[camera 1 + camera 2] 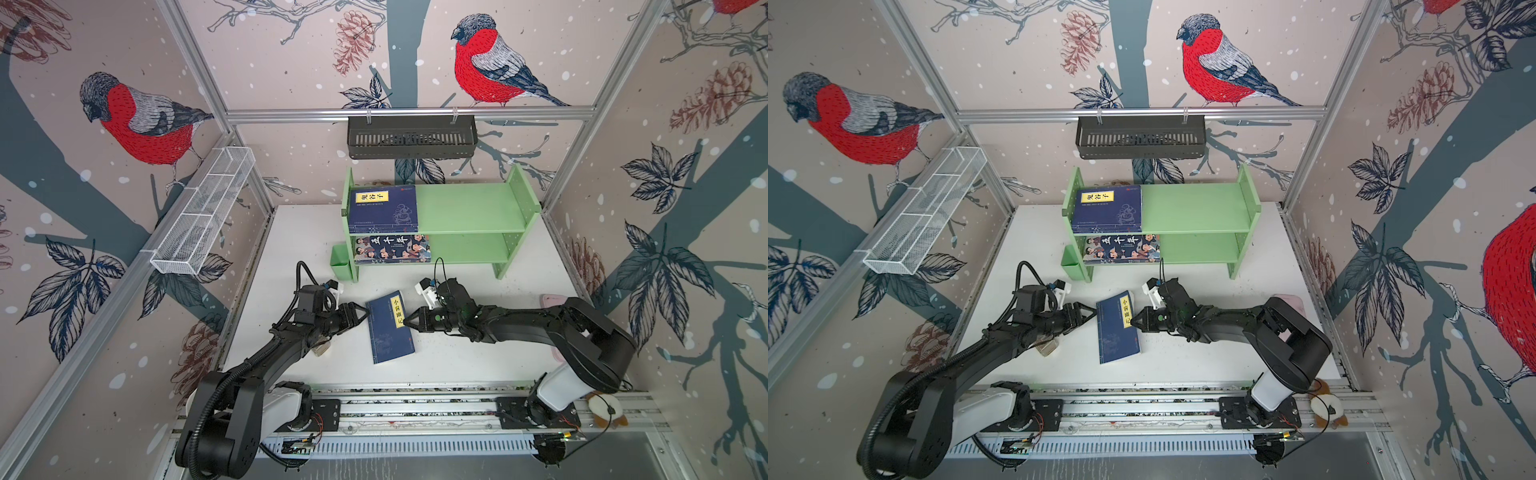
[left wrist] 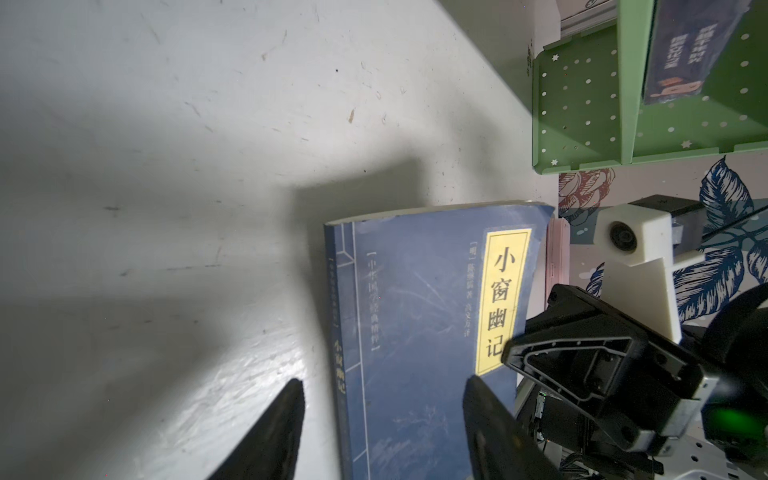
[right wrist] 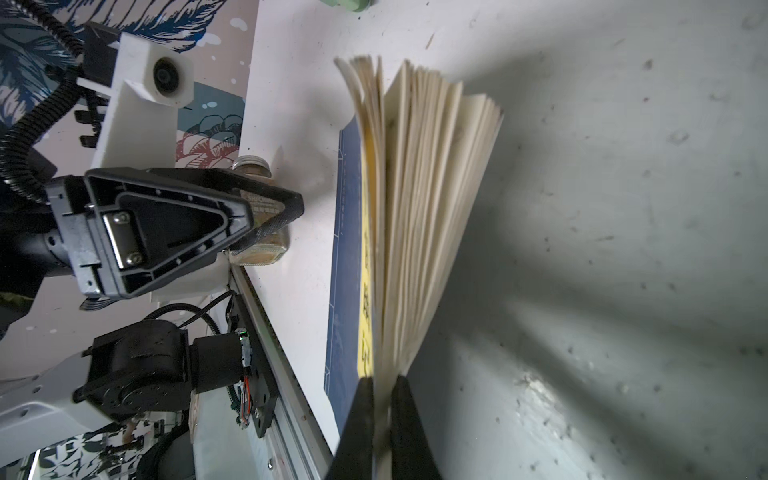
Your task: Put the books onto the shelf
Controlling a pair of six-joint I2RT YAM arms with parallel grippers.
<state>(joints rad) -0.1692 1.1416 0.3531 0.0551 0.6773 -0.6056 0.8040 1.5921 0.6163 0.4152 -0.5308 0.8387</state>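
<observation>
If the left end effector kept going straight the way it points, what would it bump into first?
Most likely the navy book: its spine edge lies between the open jaws of the left end effector.

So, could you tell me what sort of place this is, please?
Probably a staged robot test cell, not a real room: an aluminium frame carries printed bird wallpaper panels, and both arms are mounted on a rail along the white table.

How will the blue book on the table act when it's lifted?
Probably floppy: the blue book fans its pages apart where the right gripper pinches one edge. It looks thin, so likely light, but pages could slip out.
</observation>
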